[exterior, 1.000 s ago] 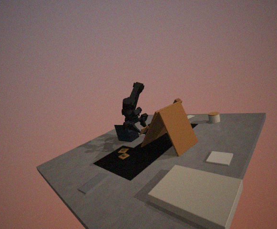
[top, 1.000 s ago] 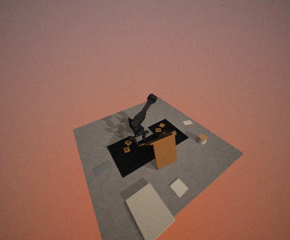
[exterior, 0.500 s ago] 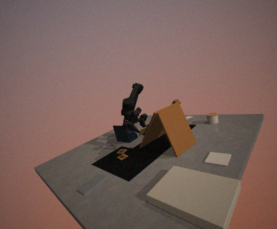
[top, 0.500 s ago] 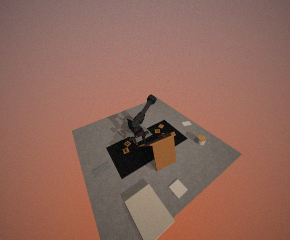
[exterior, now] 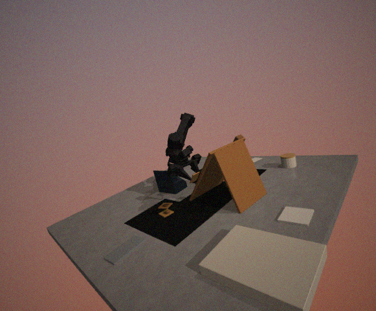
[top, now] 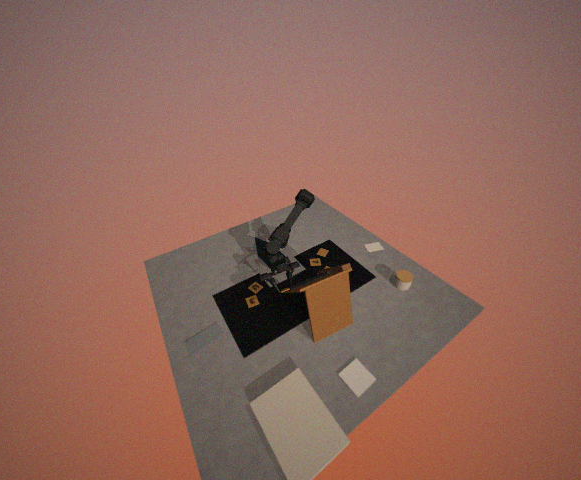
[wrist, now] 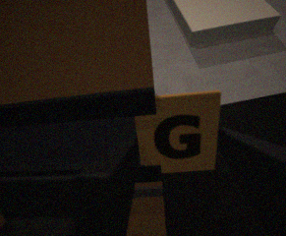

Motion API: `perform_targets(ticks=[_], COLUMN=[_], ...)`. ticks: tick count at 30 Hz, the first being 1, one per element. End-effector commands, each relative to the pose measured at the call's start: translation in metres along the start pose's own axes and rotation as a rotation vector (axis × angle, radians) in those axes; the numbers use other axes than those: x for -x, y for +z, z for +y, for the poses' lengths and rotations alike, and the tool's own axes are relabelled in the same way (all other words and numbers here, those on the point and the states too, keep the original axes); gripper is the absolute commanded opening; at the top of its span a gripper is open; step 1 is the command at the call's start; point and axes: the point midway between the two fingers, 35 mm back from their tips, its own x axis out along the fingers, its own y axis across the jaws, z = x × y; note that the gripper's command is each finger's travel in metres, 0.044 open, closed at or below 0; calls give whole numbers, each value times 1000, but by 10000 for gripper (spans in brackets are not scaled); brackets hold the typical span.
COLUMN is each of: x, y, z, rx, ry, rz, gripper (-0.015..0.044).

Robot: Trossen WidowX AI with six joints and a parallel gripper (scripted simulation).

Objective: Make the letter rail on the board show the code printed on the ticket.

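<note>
My gripper (top: 285, 288) (exterior: 195, 175) is shut on the G tile (exterior: 194, 177) (wrist: 208, 133), at the end of the rail on the leaning orange board (top: 330, 307) (exterior: 243, 177) (wrist: 64, 49). In the wrist view the G stands upright and the tile's left edge is partly covered by the dark rail (wrist: 84, 104); how deep it sits is unclear. Two loose letter tiles (top: 255, 287) (top: 251, 301) (exterior: 165, 205) (exterior: 165, 212) lie on the black mat (top: 249, 335) (exterior: 178, 234). Two more tiles (top: 322, 252) (top: 315, 262) lie on its far part. No code is readable.
A dark blue wedge-shaped block (exterior: 169, 183) stands behind the gripper. A large pale slab (top: 298, 423) (exterior: 265, 264) (wrist: 226, 12) and a small white block (top: 356, 377) (exterior: 296, 215) lie in front of the board in the exterior view. A round canister (top: 404, 280) (exterior: 288, 161) stands near the counter's edge.
</note>
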Motion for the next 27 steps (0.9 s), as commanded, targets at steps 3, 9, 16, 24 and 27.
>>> perform_targets(ticks=[3, 9, 16, 24, 27], x=[0, 0, 0, 0, 0], y=[1, 1, 1, 1, 1], z=[4, 7, 10, 14, 16], rx=[1, 1, 0, 0, 0], ry=[-5, -5, -4, -4, -4], rz=[-1, -1, -1, -1, -1], gripper=[0, 0, 0, 0, 0])
